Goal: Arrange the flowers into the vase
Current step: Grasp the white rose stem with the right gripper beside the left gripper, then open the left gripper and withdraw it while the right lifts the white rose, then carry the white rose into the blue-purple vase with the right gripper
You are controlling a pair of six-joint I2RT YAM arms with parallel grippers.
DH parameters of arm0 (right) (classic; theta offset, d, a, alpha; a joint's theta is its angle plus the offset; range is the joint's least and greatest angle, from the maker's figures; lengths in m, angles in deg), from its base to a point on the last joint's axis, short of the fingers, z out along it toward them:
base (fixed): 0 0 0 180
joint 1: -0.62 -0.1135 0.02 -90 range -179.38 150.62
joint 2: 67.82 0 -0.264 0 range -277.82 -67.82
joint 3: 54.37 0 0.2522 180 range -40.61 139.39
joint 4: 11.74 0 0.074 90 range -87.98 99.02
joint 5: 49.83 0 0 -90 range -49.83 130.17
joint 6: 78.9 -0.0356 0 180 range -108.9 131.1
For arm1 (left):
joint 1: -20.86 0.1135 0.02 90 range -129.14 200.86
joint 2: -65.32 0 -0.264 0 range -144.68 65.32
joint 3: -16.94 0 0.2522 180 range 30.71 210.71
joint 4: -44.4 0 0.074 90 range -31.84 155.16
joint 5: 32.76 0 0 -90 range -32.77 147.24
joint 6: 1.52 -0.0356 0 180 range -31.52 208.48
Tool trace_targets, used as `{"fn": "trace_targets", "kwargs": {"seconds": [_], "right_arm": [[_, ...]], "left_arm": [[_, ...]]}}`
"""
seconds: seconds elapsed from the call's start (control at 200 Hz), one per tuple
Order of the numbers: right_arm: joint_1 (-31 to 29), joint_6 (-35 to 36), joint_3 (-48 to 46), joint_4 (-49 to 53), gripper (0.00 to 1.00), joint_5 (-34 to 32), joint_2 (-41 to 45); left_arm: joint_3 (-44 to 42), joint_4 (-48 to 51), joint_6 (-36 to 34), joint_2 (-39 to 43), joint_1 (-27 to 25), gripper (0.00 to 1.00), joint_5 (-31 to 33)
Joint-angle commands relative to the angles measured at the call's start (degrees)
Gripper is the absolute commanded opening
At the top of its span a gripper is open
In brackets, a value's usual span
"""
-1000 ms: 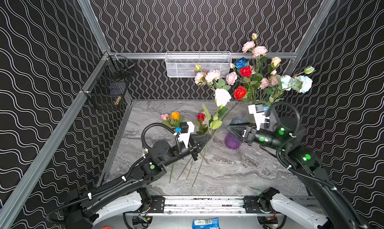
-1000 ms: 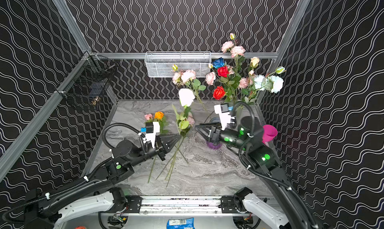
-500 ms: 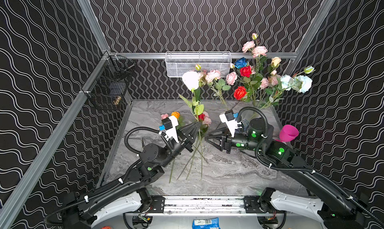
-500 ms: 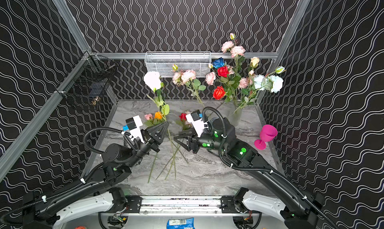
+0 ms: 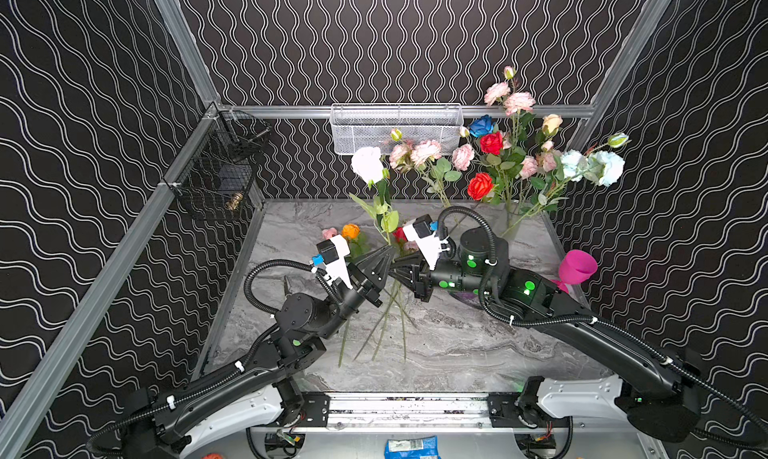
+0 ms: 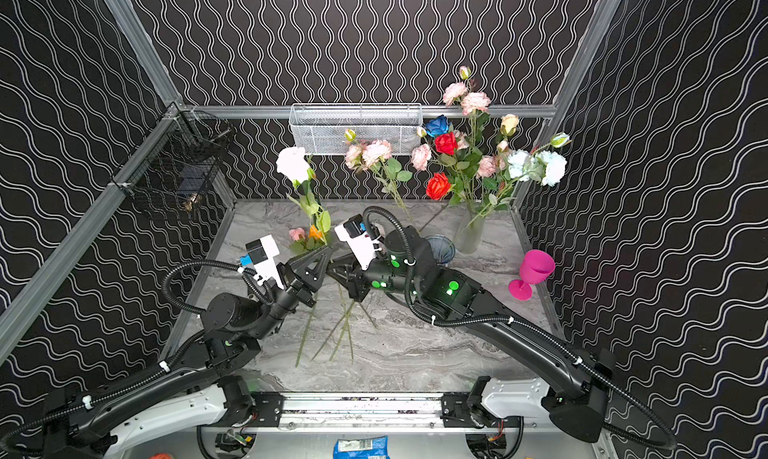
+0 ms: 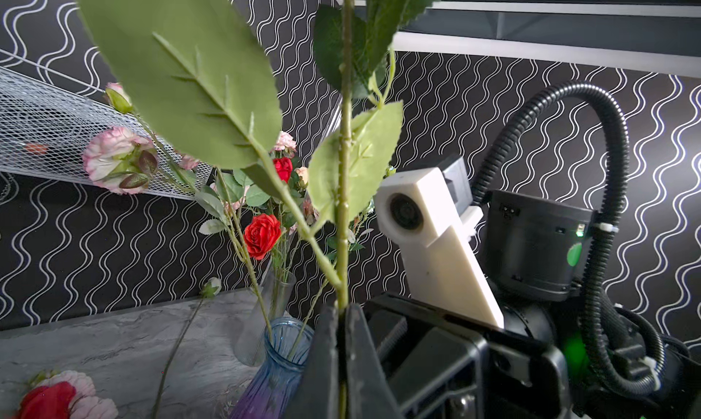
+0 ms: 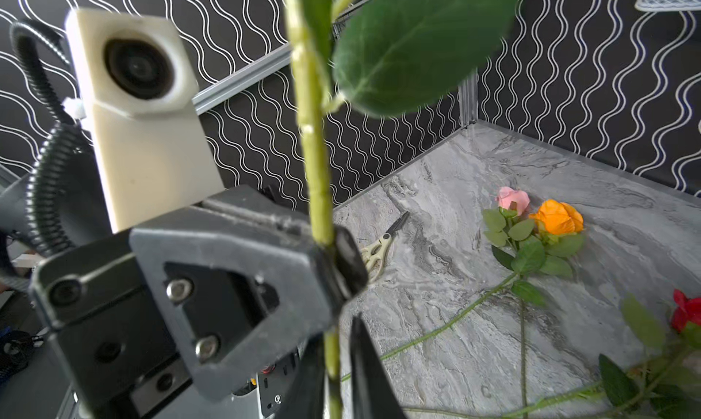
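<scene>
Left fingers (image 7: 322, 364) clamp and right fingers (image 8: 366, 371) are closing around the stem of the white flower (image 5: 368, 164), held near upright above the tabletop (image 5: 457, 344). This is likely a handover, since the vase (image 6: 469, 232) stands on the right arm's side.

In both wrist views I lose the bloom of the white flower (image 7: 343, 208) past the frame's edge, and in a top view my right arm (image 6: 461, 299) hides most of the blue vase (image 6: 442, 245).
</scene>
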Motion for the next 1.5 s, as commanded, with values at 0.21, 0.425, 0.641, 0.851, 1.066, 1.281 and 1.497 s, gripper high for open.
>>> {"fn": "trace_targets", "kwargs": {"seconds": [0.21,0.425,0.641,0.851,1.066,1.281,1.497], "right_arm": [[-2.8,1.0,-1.3,-3.8,0.01,-7.9,0.9],[-2.8,3.3,3.3,1.5,0.00,-23.1,3.5],[-2.7,14.6,13.4,5.7,0.00,-46.7,3.7],[0.1,23.4,17.6,0.4,0.00,-60.7,1.3],[17.1,18.4,22.2,4.7,0.00,-51.8,-2.3],[26.4,15.8,21.2,5.0,0.00,-46.6,-5.3],[28.8,13.7,13.5,2.8,0.00,-43.6,-6.1]], "left_arm": [[-0.9,4.3,-1.8,6.7,0.0,0.82,4.6],[-5.6,20.3,-1.6,21.6,0.0,0.89,20.8],[-11.8,35.4,8.7,29.4,0.0,0.86,36.2],[-11.7,41.7,9.9,31.1,0.0,0.83,35.8],[-11.5,44.8,10.3,29.7,0.0,0.81,34.1],[-12.0,45.9,12.3,28.9,0.0,0.78,32.1],[-13.2,47.9,13.8,29.9,0.0,0.78,32.0]]}}
